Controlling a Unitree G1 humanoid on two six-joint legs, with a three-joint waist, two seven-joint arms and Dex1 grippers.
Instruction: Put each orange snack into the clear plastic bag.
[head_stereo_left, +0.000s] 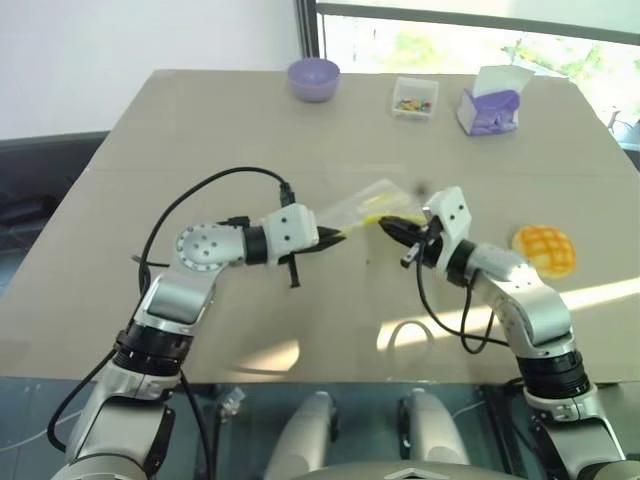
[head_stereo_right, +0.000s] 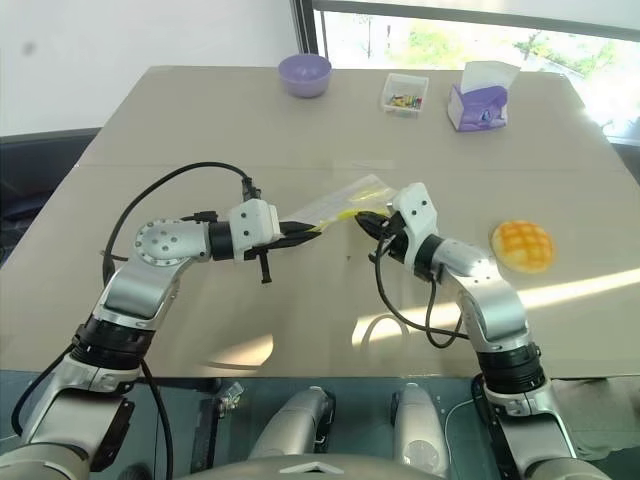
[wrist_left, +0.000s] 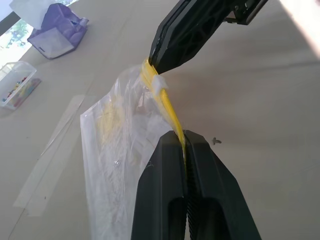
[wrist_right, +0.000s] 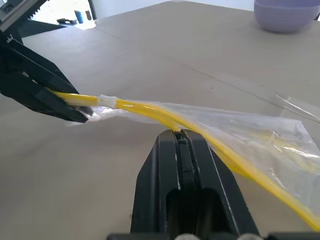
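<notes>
While both grippers (head_stereo_left: 330, 236) (head_stereo_left: 392, 226) pinch its seal, clear plastic bag (head_stereo_left: 365, 203) hangs mid-table.

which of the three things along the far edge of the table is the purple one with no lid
The purple bowl, leftmost of the three. The small clear box holds colourful bits; the tissue box is purple and white.

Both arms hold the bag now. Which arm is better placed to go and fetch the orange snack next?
The right. The orange snack lies on the table beside the right arm, close to the right gripper. The left gripper is farther away, and both are shut on the clear plastic bag's yellow seal strip, so the left could keep holding.
</notes>
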